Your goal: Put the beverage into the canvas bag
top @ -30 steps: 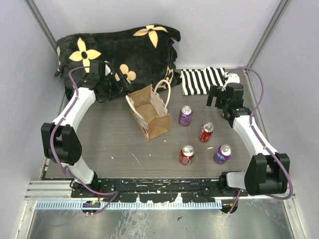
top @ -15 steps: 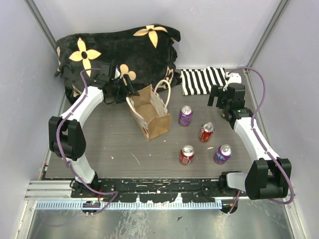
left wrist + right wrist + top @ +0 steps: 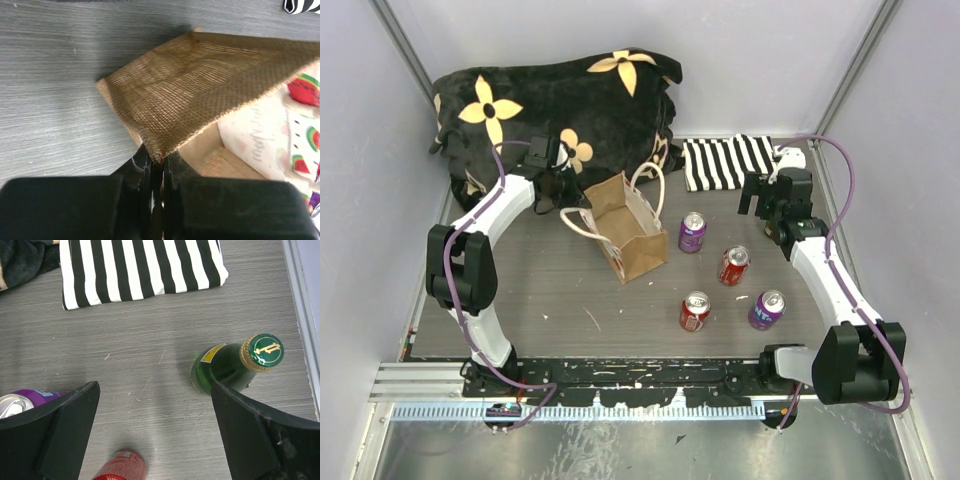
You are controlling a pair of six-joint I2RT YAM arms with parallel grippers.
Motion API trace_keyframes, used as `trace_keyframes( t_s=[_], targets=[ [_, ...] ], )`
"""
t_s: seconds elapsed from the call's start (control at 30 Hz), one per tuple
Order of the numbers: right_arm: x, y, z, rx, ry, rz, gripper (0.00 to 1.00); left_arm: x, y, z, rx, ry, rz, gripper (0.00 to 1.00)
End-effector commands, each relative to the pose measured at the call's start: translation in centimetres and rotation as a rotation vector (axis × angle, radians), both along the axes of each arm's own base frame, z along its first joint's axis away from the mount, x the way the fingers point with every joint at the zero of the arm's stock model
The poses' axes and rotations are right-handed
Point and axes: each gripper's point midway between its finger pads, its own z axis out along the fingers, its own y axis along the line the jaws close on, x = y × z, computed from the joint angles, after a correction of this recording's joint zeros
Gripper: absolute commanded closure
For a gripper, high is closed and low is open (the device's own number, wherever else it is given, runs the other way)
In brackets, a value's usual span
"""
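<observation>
L gripper (image 3: 156, 159) is pinched tight on the canvas bag (image 3: 200, 85), fingers clamped on the corner of the burlap rim. A pale panel w/ watermelon print shows at the right of that wrist view. From the top cam, the canvas bag (image 3: 628, 228) stands upright w/ mouth open, a bit left of the table's (image 3: 540, 280) centre, and the L gripper (image 3: 565, 192) is at its far-left corner. One cream handle (image 3: 651, 186) arches over the far-right side; the other handle (image 3: 574, 224) droops out to the left. R gripper (image 3: 155, 390) hangs wide open, holding nothing, over the far-right part of the table. A green glass bottle (image 3: 227, 365) w/ gold-edged cap stands upright by the tip of its right-hand finger, near the right wall. Striped cloth (image 3: 140, 267) lies just beyond, far side. Right of the bag sit 4 cans, all upright and apart: far purple can (image 3: 692, 232), far red can (image 3: 734, 265), near red can (image 3: 695, 311), near purple can (image 3: 766, 309). Black flowered cushion (image 3: 560, 100) fills the far-left corner behind the bag.
</observation>
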Motion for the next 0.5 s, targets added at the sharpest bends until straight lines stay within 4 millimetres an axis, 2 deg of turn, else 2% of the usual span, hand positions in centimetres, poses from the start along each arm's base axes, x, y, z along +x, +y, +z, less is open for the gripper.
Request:
trace_keyframes(
  t_s=[0.0, 0.47],
  targets=[
    [0.0, -0.2, 3.2, -0.024, -0.089, -0.001, 0.01, -1.4, -0.1, -1.9, 0.03, 0.041, -0.094, 0.98],
    [-0.2, -0.2, 3.9, -0.03, -0.099, 0.006, 0.02, -5.2, 0.5, -1.2, 0.078, 0.085, -0.322, 1.0]
  ],
)
